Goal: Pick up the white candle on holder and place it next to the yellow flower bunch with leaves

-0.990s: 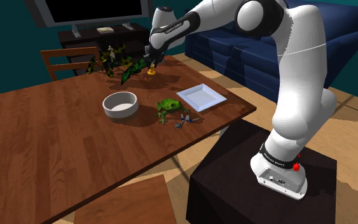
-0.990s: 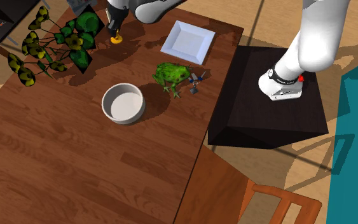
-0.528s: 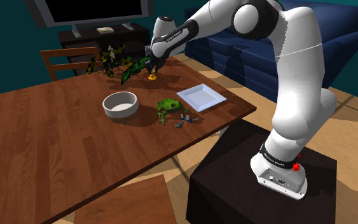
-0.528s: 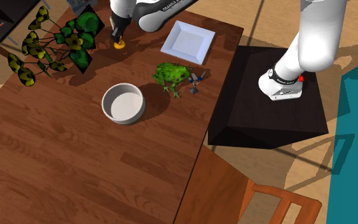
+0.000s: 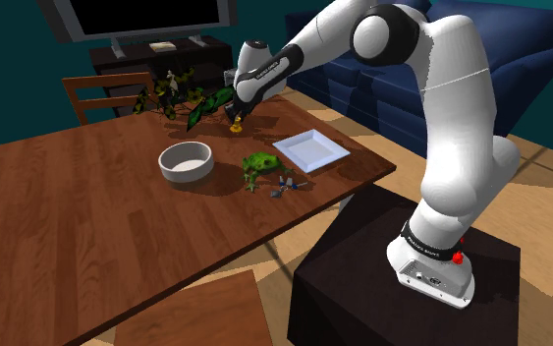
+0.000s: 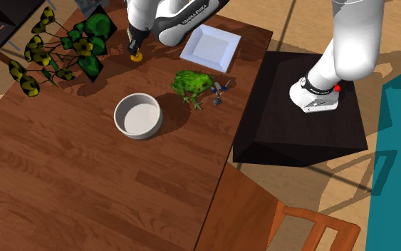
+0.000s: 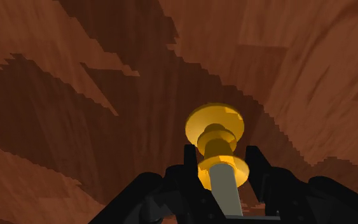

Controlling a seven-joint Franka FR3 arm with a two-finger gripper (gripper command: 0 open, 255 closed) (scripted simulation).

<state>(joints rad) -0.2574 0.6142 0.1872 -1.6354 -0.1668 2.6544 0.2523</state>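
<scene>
A pale candle on a golden holder [image 7: 215, 149] is clasped between my black fingers; my gripper [image 7: 219, 167] is shut on its stem. The golden holder [image 5: 235, 124] hangs just over the brown wooden table [image 5: 87, 226] near the far edge, its base [image 6: 137, 55] showing below my gripper [image 6: 134, 45]. The flower bunch [image 6: 60, 50], yellow blooms with dark green leaves, lies on the table just to the second exterior view's left of the candle. In the shoulder view its leaves [image 5: 181, 101] reach up to my gripper [image 5: 236, 111].
A white bowl [image 5: 187, 160], a green frog figure [image 5: 257, 164], a small blue object [image 5: 284, 184] and a white square plate [image 5: 310, 150] sit on the table. A wooden chair [image 5: 102, 93] stands behind it, another [image 6: 313, 232] at the opposite side. My stand [image 5: 402, 285] adjoins the table.
My gripper has carried the candle a little toward the frog and bowl side, away from the table's far edge. The arm's elbow has swung along. Nothing else moved.
</scene>
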